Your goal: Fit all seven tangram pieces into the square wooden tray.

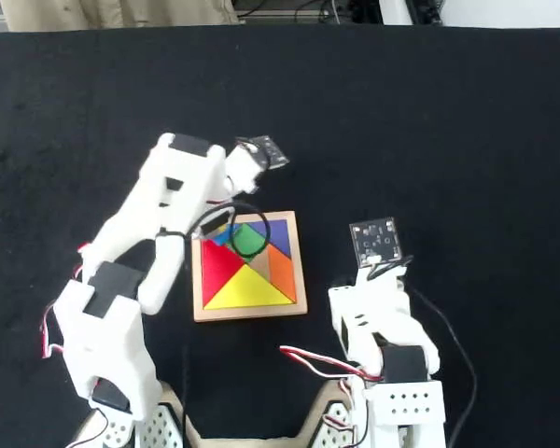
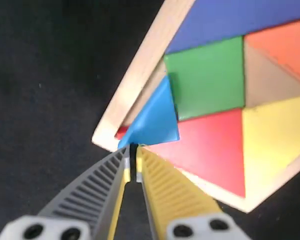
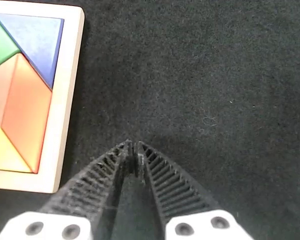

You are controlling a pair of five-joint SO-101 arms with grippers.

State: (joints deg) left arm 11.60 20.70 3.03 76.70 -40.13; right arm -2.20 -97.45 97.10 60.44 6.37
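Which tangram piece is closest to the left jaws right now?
The light blue triangle in the corner of the tray, right at the shut jaws of the left gripper; the green square and red triangle lie farther in.

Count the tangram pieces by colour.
red piece: 1
yellow piece: 1
green piece: 1
orange piece: 1
dark blue piece: 1
light blue piece: 1
Total: 6; the tan patch may be a seventh piece or bare tray.

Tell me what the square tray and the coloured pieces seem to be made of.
Tray: likely bare wood, with a pale tan matte rim. Green piece, like the others: probably painted wood, with flat matte colour and crisp edges; plastic can't be ruled out.
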